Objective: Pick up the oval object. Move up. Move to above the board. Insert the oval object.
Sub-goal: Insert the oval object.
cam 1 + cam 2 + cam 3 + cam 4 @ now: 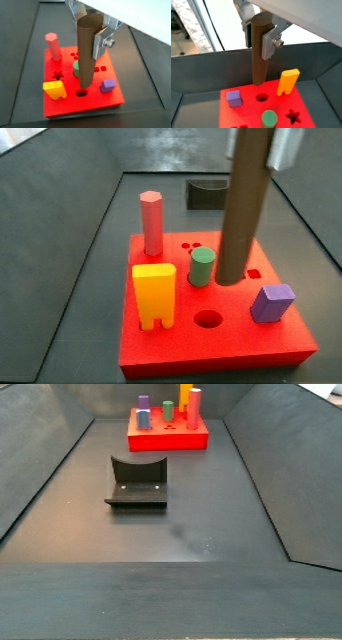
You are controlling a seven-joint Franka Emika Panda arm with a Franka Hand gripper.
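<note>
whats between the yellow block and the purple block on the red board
A round empty hole in the red board, seen in a side view. The hand holds the tall dark-brown peg above it.

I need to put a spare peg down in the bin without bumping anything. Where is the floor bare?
Widest bare floor: between the fixture and the near wall. Narrower strips flank the fixture.

Crowded: the board at the far end, with its pegs and the gripper holding the oval object above it.

No legible text or labels anywhere
</note>
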